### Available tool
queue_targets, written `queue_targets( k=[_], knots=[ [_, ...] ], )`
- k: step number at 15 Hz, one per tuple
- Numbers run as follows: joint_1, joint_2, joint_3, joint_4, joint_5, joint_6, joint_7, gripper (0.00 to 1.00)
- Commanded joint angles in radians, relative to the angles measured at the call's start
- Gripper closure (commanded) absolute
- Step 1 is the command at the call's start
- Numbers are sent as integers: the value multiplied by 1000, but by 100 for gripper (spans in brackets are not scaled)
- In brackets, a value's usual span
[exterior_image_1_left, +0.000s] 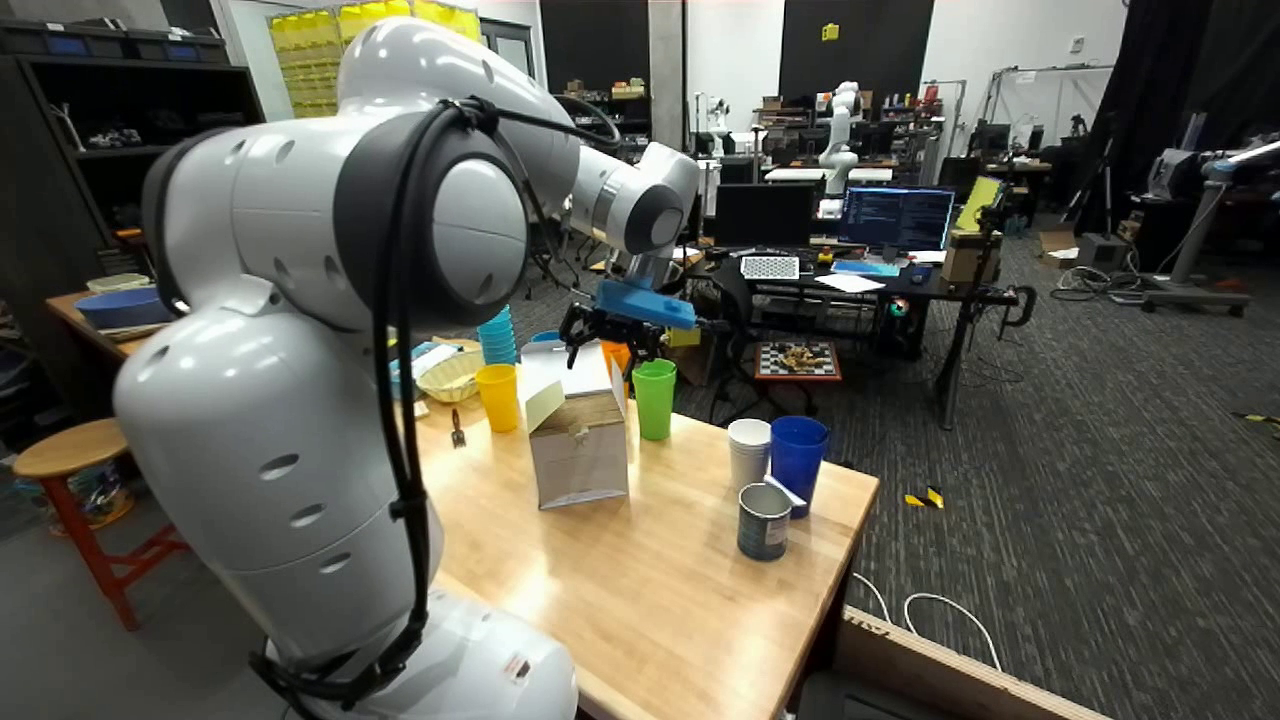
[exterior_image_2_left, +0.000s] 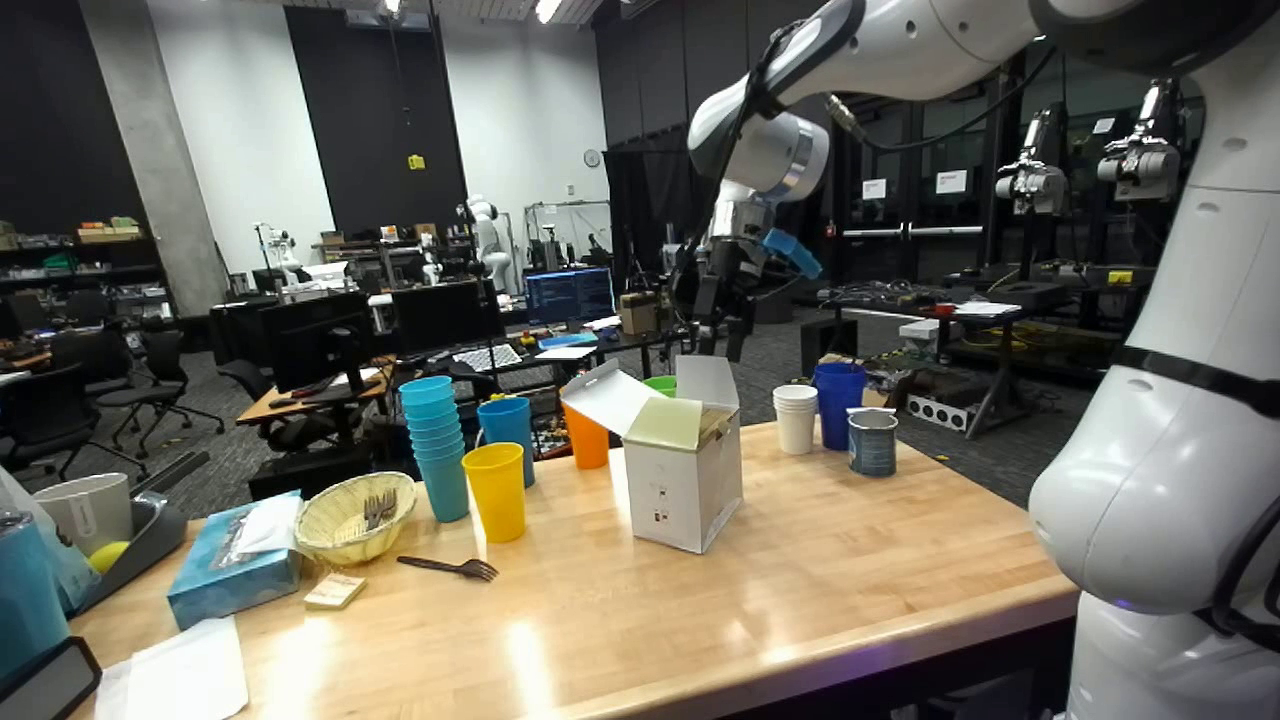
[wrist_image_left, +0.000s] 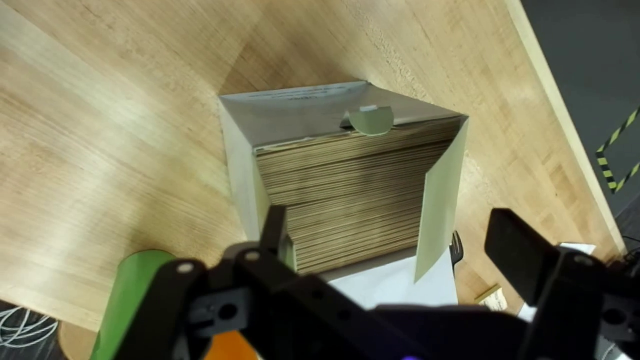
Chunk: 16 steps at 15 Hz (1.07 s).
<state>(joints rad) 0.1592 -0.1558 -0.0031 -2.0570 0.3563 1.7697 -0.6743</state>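
While the pincer (wrist_image_left: 387, 227) is held aloft with jaws spread wide and nothing grasped, the white cardboard box (exterior_image_2_left: 668, 492) is placed upright beneath it, inward from the bench (exterior_image_2_left: 820, 565) edge near which the green plastic cup (exterior_image_1_left: 655, 402) is stood. Thin brown sheets (wrist_image_left: 350, 195) are packed inside, their long edges aligned roughly with the line between the jaws; whether the raised flaps (wrist_image_left: 442, 200) are touched cannot be told.
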Motion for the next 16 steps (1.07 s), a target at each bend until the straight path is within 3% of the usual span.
queue_targets(
  k=[1,10,16],
  knots=[
    [-10,17,33,9,-56,62,-43,0],
    [-6,127,82,29,-74,160,-166,0],
    [0,103,118,5,-101,192,-146,0]
  ],
)
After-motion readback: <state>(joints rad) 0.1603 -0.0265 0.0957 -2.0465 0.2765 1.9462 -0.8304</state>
